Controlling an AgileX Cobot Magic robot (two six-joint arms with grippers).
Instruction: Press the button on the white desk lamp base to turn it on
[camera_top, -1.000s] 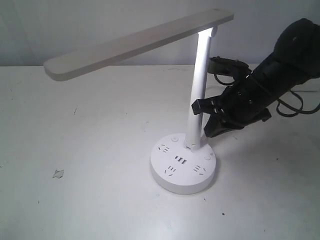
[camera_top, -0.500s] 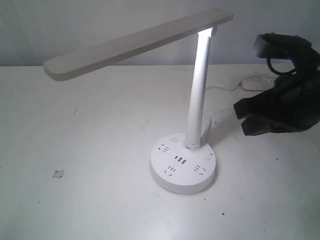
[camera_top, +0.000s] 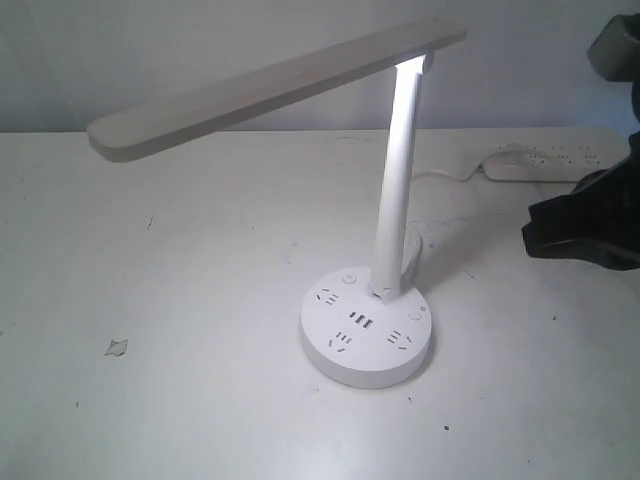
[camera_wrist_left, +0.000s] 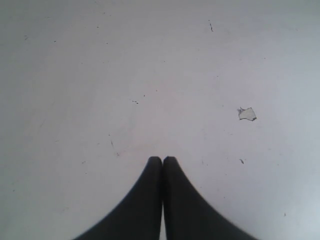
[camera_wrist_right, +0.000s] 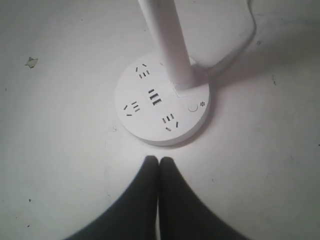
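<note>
The white desk lamp (camera_top: 400, 170) stands mid-table, its long flat bar head (camera_top: 270, 85) reaching left and its pole brightly lit. The white desk lamp base (camera_top: 367, 335) is a thick round disc with dark socket slots, central USB ports and two small round buttons (camera_top: 349, 279) (camera_top: 419, 314). In the right wrist view the base (camera_wrist_right: 162, 102) lies just ahead of my shut right gripper (camera_wrist_right: 159, 159), apart from it, one button (camera_wrist_right: 192, 107) showing. In the exterior view that gripper (camera_top: 540, 228) hangs at the right edge, well clear of the lamp. My left gripper (camera_wrist_left: 162, 159) is shut over bare table.
A long white power strip (camera_top: 545, 162) lies at the back right with a cord running toward the lamp. A small torn scrap (camera_top: 117, 347) (camera_wrist_left: 247, 114) lies on the white table (camera_top: 180, 300) at the left.
My right gripper has drawn back from beside the lamp pole to the right edge of the view, uncovering the power strip. The lamp has not moved.
</note>
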